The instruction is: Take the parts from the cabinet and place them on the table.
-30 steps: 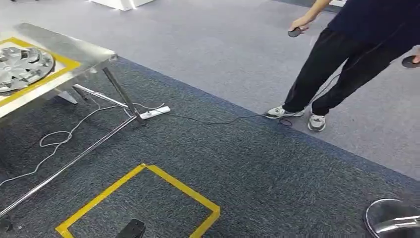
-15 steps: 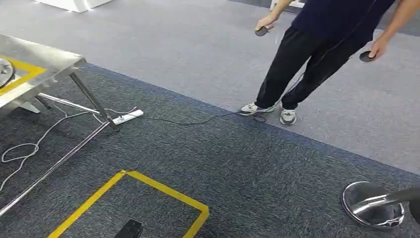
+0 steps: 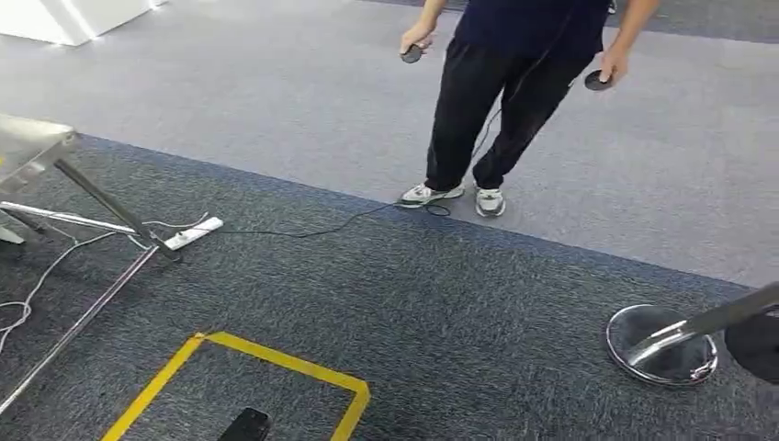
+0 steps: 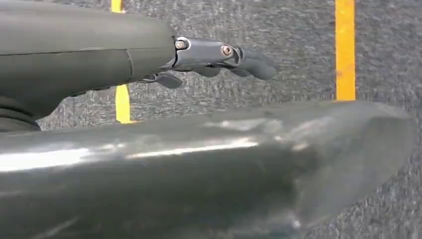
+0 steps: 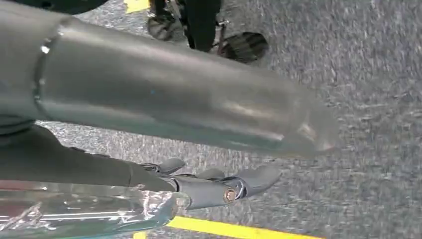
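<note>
Place: a robot test lab or demo hall.
Floor: grey carpet [image 3: 303, 101] with yellow tape [image 3: 276, 360] marking a square.
Gear: steel table [image 3: 28, 147], power strip [image 3: 193, 232], stanchion base [image 3: 661, 344].
Person: standing, a controller [image 3: 412, 54] in each hand.

My left hand [image 4: 219, 57] hung low with fingers stretched out and held nothing. My right hand [image 5: 219, 186] was the same, fingers extended, empty.
</note>
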